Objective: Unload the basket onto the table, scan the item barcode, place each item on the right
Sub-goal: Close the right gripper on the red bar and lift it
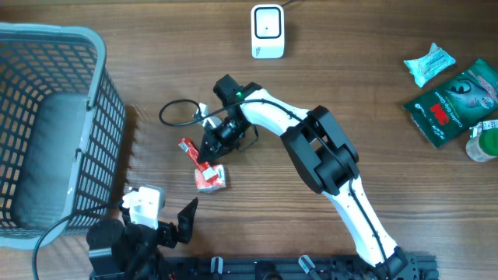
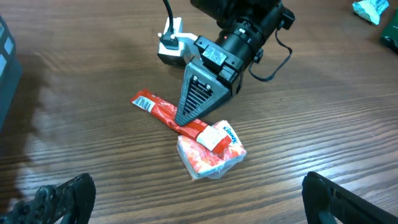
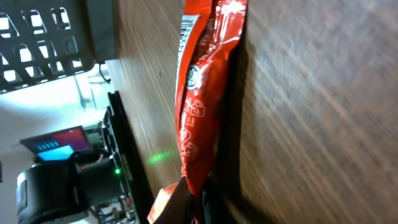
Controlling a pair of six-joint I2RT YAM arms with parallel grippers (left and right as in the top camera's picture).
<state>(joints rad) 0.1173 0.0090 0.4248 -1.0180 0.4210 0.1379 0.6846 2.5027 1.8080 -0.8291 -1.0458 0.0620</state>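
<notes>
Overhead, the right gripper [image 1: 208, 158] reaches left of the table's centre, its fingers pinched together on the long red foil stick packet [image 1: 187, 147]. That packet lies on the brown wooden table [image 1: 350, 85], its near end resting on top of a red-and-white soft tissue pack [image 1: 211, 178]. At the near edge the left gripper [image 1: 165, 215] sits with fingers wide apart, and a white box-shaped barcode scanner [image 1: 267, 31] stands at the far edge.

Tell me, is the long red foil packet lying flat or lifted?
Neither: the long red foil packet rests on the wooden table with its near end propped on the tissue pack, the right gripper shut on its middle.
</notes>
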